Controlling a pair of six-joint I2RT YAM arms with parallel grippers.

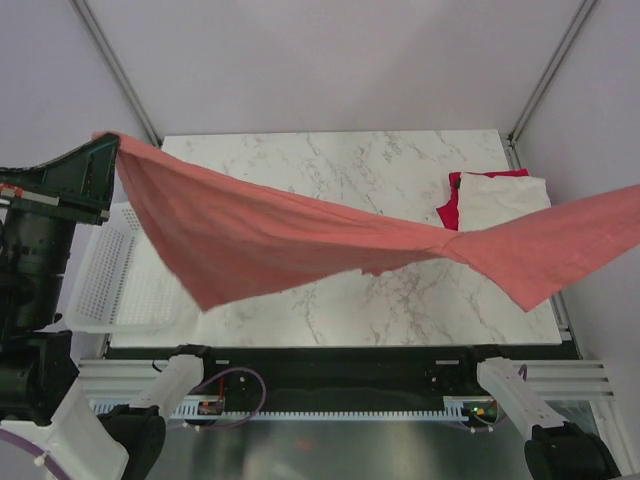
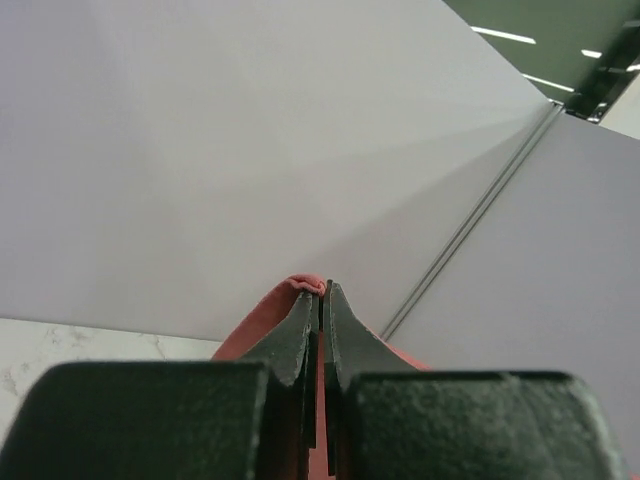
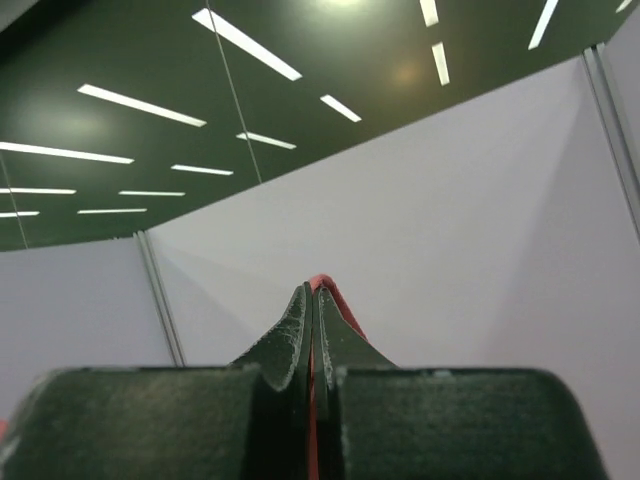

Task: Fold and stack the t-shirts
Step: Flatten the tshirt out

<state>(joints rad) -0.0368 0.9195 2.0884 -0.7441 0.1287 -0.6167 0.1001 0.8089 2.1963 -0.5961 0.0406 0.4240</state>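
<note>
Spreading the salmon-red t-shirt (image 1: 300,235) looks like the step in hand. It hangs stretched in the air from upper left to the right edge of the top view, above the marble table (image 1: 330,160) — wrinkled, with a loose flap drooping at lower left. Next, I judge, it needs lowering flat onto bare marble for folding. A folded cream-white shirt (image 1: 505,200) lies on a magenta shirt (image 1: 452,208) at upper right. The left gripper (image 2: 322,292) and right gripper (image 3: 312,290) each pinch a red edge — jaws closed tight on the cloth.
</note>
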